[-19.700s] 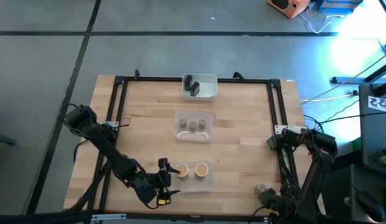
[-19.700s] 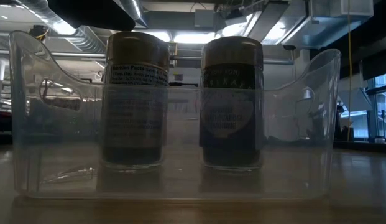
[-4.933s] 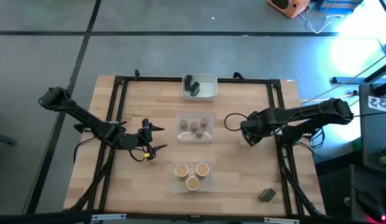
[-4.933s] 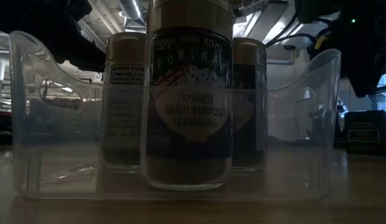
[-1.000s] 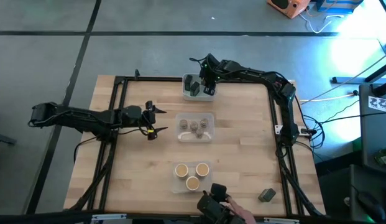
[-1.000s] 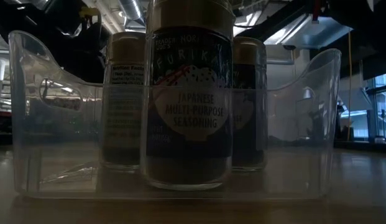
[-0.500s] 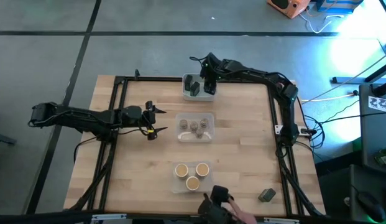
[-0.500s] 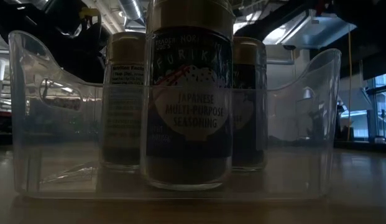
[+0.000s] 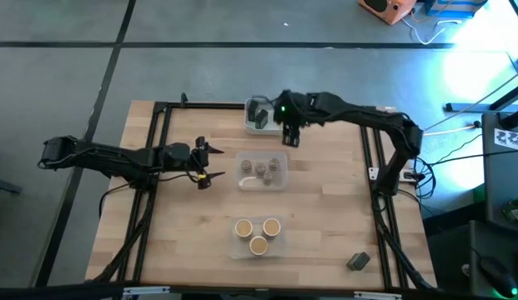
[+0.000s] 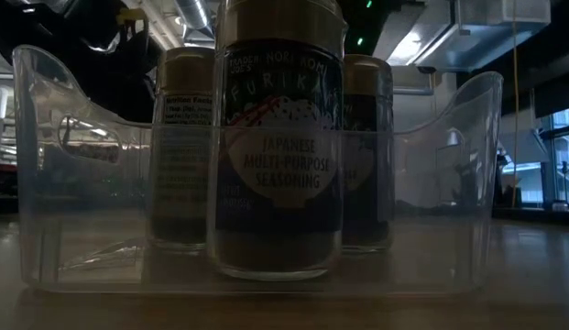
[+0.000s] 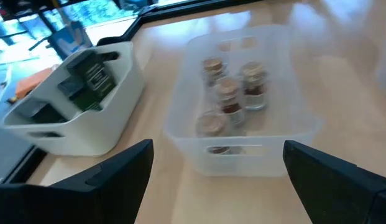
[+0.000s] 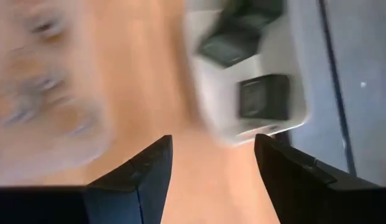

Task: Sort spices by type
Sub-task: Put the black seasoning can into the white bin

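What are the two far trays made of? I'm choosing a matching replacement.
The white tray looks like opaque, smooth plastic: solid walls, soft sheen. The clear tray looks like transparent plastic: the wooden table shows through its walls. Neither material is certain from looks alone.

The high view is evenly lit, with a strong blue-white glare at the right edge, spilling over the floor (image 9: 484,58). The low view is dim and backlit: the jars (image 10: 279,137) are dark against bright ceiling lights (image 10: 408,41), and the clear tray (image 10: 467,183) gives soft reflections. The left wrist view is bright and slightly soft. The right wrist view is heavily smeared by motion blur, mostly at its left side.
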You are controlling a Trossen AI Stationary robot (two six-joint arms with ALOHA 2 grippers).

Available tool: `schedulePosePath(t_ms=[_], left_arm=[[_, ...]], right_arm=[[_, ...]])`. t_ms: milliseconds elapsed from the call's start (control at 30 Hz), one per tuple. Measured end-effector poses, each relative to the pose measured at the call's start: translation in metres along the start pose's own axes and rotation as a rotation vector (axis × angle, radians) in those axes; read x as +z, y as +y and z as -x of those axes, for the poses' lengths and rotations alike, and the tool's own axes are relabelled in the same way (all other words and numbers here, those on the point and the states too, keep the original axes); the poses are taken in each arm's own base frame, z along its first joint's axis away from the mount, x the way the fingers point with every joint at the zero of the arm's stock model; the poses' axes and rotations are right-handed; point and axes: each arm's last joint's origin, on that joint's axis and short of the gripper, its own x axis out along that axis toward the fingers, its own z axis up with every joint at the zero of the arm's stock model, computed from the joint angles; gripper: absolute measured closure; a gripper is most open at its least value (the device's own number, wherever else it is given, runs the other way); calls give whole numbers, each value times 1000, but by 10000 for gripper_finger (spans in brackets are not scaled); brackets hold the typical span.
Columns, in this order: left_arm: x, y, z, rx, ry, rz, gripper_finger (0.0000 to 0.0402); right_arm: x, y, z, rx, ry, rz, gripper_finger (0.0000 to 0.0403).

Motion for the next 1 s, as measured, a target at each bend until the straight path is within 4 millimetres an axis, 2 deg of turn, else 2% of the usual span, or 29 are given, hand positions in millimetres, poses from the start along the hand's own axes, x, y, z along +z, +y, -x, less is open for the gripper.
schedulePosePath(t_ms=[133,433,600,800,1000], left_arm=[[3,-8,1,-43,-22,3,57],[8,-37,9,-195,-59,80,57],[18,-51,16,-271,-153,78,57],[24,-60,20,-318,-219,83,57],[26,-71,17,-357,-250,105,57]], right_arm=[[-5,37,19,86,54,29,176],[-16,126,46,190,130,100,176],[-28,173,67,225,144,80,176],[-53,222,93,231,202,-15,176],[-84,263,121,217,235,-136,176]])
